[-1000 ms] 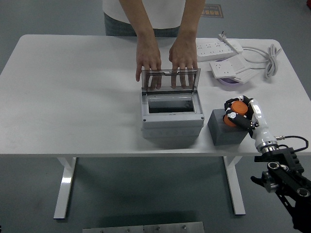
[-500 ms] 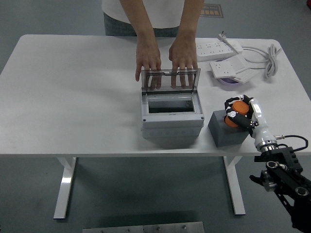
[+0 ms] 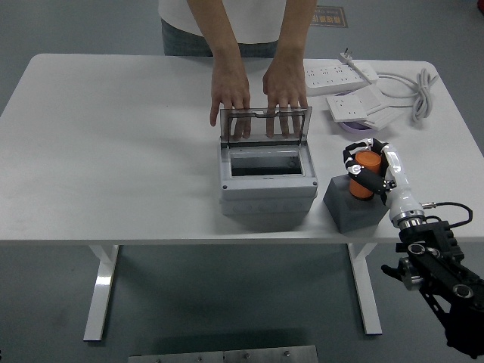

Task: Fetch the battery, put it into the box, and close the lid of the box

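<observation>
Right hand [image 3: 370, 172] fingers wrapped round orange battery [image 3: 366, 175] atop grey block [image 3: 349, 208]; battery looks rigid, smooth, likely slippery; grip mid-body.

No legible text, label or number on anything here

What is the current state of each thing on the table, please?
Box: open, interior looks empty.
Lid: raised upright, person's hands behind it.
Battery: orange, upright, over the grey block.
Right hand: shut on the battery.
Power strips: lying on the far right, cables loose.
</observation>
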